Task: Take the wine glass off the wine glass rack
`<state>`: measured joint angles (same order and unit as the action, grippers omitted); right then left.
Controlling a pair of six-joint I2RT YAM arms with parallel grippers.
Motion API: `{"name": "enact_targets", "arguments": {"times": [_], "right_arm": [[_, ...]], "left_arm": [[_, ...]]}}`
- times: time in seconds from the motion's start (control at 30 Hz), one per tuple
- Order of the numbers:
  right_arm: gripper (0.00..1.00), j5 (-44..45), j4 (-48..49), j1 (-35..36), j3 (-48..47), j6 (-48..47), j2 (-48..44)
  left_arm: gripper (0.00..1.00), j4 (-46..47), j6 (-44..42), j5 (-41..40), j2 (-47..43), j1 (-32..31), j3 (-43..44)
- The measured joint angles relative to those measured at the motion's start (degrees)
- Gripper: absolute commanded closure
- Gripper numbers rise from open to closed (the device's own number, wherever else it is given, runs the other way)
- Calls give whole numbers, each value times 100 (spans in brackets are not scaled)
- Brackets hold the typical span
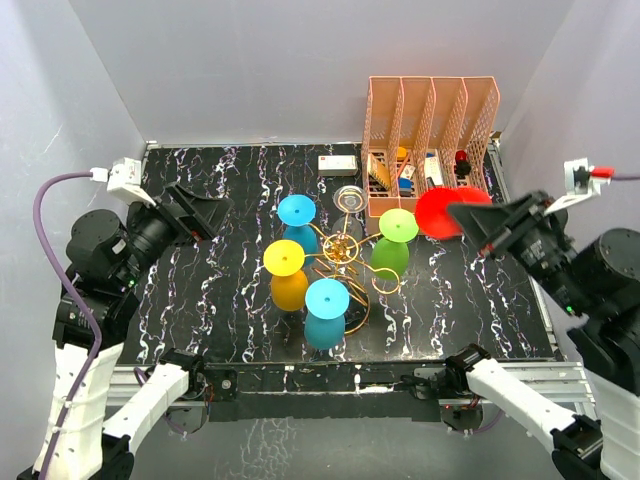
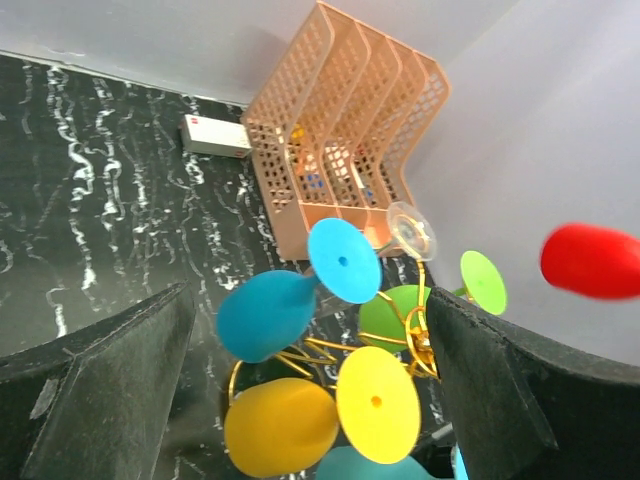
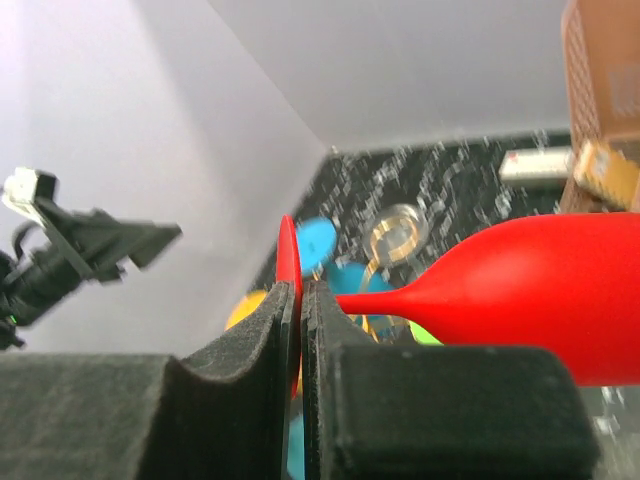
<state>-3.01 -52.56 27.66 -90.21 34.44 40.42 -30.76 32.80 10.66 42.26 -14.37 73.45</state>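
Observation:
The gold wire wine glass rack (image 1: 341, 250) stands mid-table and holds upside-down blue (image 1: 297, 212), yellow (image 1: 286, 262), teal (image 1: 326, 305) and green (image 1: 394, 235) wine glasses and a clear one (image 1: 349, 197). My right gripper (image 1: 470, 222) is shut on the foot disc of a red wine glass (image 1: 440, 212), held in the air to the right of the rack and apart from it. The right wrist view shows the gripper (image 3: 301, 290) pinching the disc, with the red bowl (image 3: 530, 300) to the right. My left gripper (image 1: 205, 212) is open and empty, left of the rack (image 2: 420, 330).
An orange slotted file organizer (image 1: 430, 120) holding small items stands at the back right, close behind the red glass. A small white box (image 1: 338, 164) lies at the back edge. White walls enclose the black marbled table (image 1: 200, 300).

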Motion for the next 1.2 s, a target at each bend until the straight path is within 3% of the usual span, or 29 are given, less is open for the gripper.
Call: {"name": "enact_targets", "arguments": {"times": [0.23,0.57,0.93,1.2], "right_arm": [[92,-564,2649,0,92,708,929],[92,-2726,7847,9,1165,4625,2315],[93,-3254,10247,11,1733,6964,2597],[92,-3298,10821,114,1976,7556,2739]], "left_arm": [[3,737,841,807,107,0,2],[3,3650,2859,2476,549,0,-824],[4,7058,4848,3357,800,0,-1687],[22,9189,6170,3698,1252,0,-1856]]}}
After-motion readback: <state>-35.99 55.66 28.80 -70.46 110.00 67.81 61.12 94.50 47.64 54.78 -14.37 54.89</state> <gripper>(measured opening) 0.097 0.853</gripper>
